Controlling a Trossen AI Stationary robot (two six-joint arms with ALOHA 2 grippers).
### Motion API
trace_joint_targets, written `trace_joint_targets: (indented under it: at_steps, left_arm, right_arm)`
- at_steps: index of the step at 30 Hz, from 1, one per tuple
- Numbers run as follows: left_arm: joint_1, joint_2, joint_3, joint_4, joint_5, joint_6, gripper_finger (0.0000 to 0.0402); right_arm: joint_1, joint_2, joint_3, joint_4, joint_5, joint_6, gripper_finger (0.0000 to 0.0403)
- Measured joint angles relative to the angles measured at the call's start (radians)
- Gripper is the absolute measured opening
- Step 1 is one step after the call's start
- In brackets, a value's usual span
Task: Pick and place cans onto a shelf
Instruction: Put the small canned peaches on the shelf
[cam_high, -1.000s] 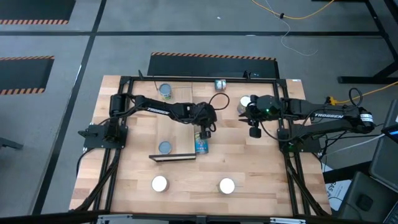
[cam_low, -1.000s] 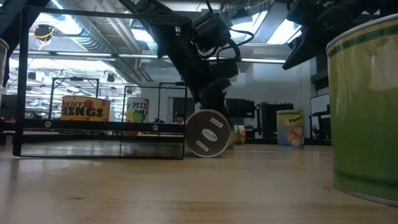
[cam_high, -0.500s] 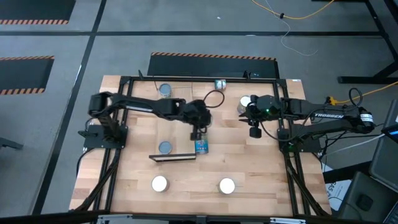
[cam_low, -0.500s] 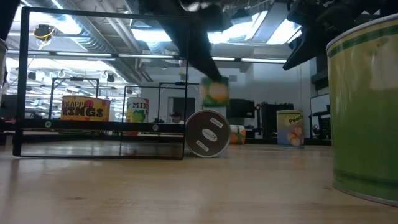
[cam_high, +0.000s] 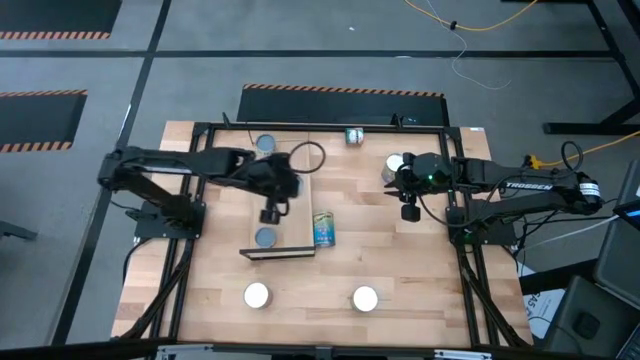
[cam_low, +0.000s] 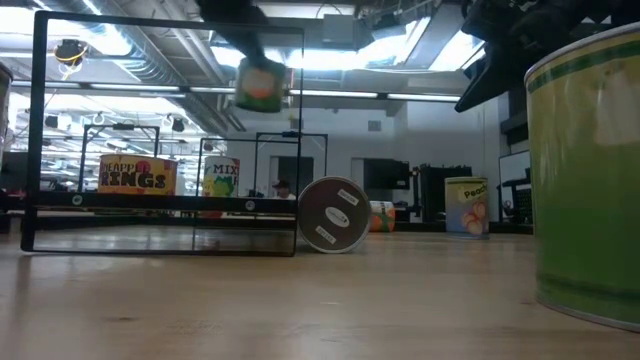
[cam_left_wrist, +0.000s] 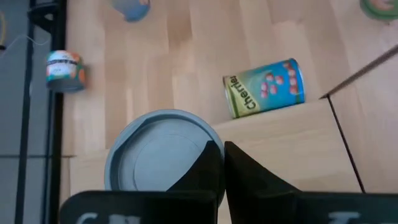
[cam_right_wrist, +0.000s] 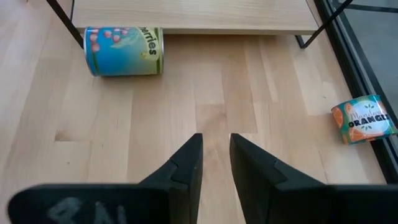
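The shelf (cam_high: 290, 200) is a light-wood plank raised on a black frame. Two silver-topped cans stand on it, one at its far end (cam_high: 266, 143) and one near its dark near end (cam_high: 265, 238). My left gripper (cam_high: 270, 213) holds another can by its rim above the middle of the shelf. A blue can (cam_high: 323, 229) lies on its side on the tabletop against the shelf's right edge, its round end (cam_low: 332, 214) facing the low camera. My right gripper (cam_high: 409, 210) hovers open and empty right of the shelf, pointing toward the blue can (cam_right_wrist: 124, 42).
Two white-topped cans (cam_high: 257, 295) (cam_high: 365, 298) stand near the table's near edge. An orange-labelled can (cam_high: 354, 135) lies at the far edge, and another can (cam_high: 394, 163) stands beside my right arm. A black frame (cam_high: 205, 130) borders the table.
My left gripper has risen from just behind the lying blue can and drawn back toward the table's left, so that it now hangs over the shelf. The blue can stays on its side.
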Motion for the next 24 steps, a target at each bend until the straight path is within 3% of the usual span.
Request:
trace_joint_targets:
  at_steps: [6,14,24]
  left_arm:
    - [-0.014,-0.182,-0.215,0.059,-0.002,-0.088,0.0000]
    - [-0.053,-0.372,-0.563,0.290,0.019,-0.151,0.0001]
    - [-0.086,-0.408,-0.715,0.351,0.062,-0.181,0.0004]
  right_arm:
    - [0.000,0.000,0.000,-0.001,0.000,0.000,0.0084]
    - [0.000,0.000,0.000,0.000,0.000,0.000,0.0084]
    - [0.000,0.000,0.000,0.001,0.000,0.000,0.0084]
